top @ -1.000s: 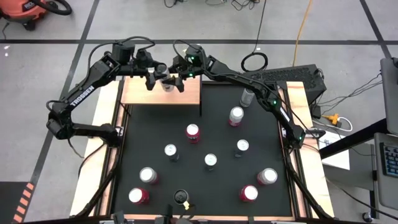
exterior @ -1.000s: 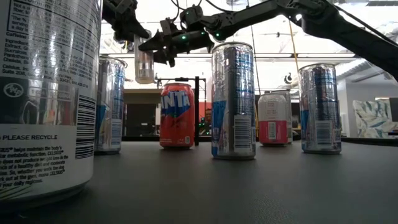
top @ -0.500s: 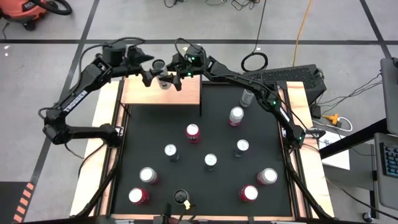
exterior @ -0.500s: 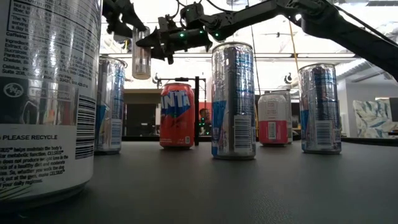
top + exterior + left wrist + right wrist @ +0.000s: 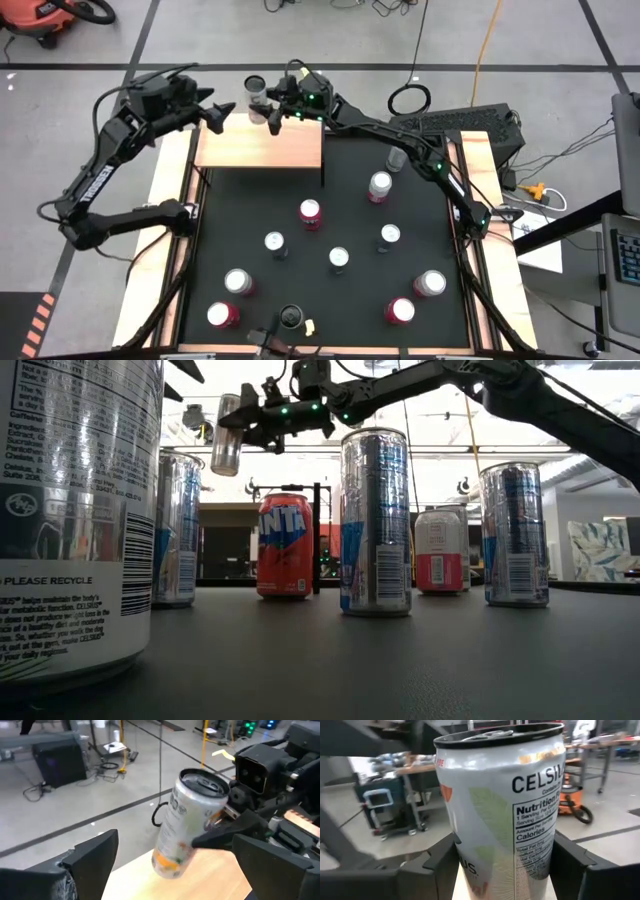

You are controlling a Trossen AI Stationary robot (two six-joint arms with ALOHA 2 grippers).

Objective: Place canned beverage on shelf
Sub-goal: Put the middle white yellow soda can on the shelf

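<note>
Can (image 5: 257, 90) tilted in the right gripper (image 5: 268, 104), clamped above the shelf (image 5: 262, 148) — left gripper (image 5: 219, 112) beside the shelf's far edge, fingers spread.

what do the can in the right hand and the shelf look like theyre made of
The can looks like thin metal, probably aluminium: a glossy printed white wall under a rolled rim and a pull-tab top. It is clamped in the right hand. The shelf looks like pale unpainted wood with a matte top and visible grain; whether solid or veneered cannot be told.
</note>
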